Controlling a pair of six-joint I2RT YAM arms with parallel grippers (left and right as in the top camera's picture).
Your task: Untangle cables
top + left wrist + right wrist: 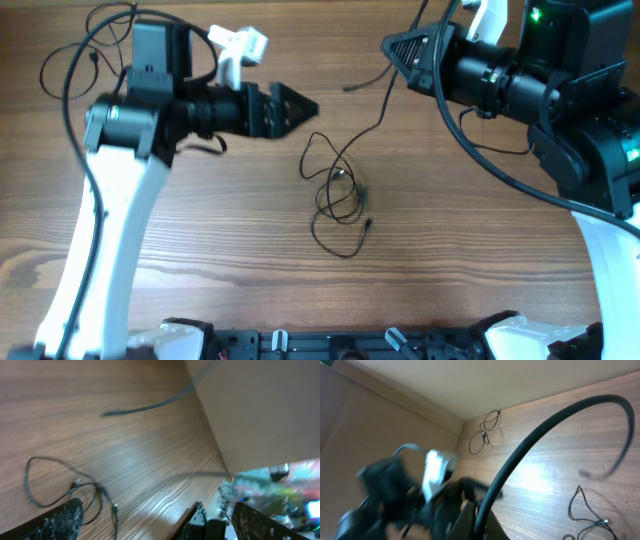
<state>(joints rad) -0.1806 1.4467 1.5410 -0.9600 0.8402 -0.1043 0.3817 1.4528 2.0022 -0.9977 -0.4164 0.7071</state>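
Observation:
A loose tangle of thin black cables (pixel 335 195) lies mid-table, with small plugs at its lower end; it also shows as tangle (pixel 65 490) and tangle (pixel 587 512). One cable (pixel 375 115) rises from it to my right gripper (pixel 392 48), which is shut on it. Close to the right wrist camera this cable (pixel 545 425) arcs away from the gripper (pixel 480 520), its free end (pixel 350 88) hanging over the table. My left gripper (pixel 305 108) stands open and empty left of the tangle, its fingers (pixel 55 522) wide apart. Another thin cable (pixel 65 60) loops at the far left.
The left arm's white link (pixel 110 220) slants across the left side of the wooden table (pixel 480 250). The right arm's black body (pixel 560 90) fills the far right corner. Arm bases line the near edge (pixel 350 345).

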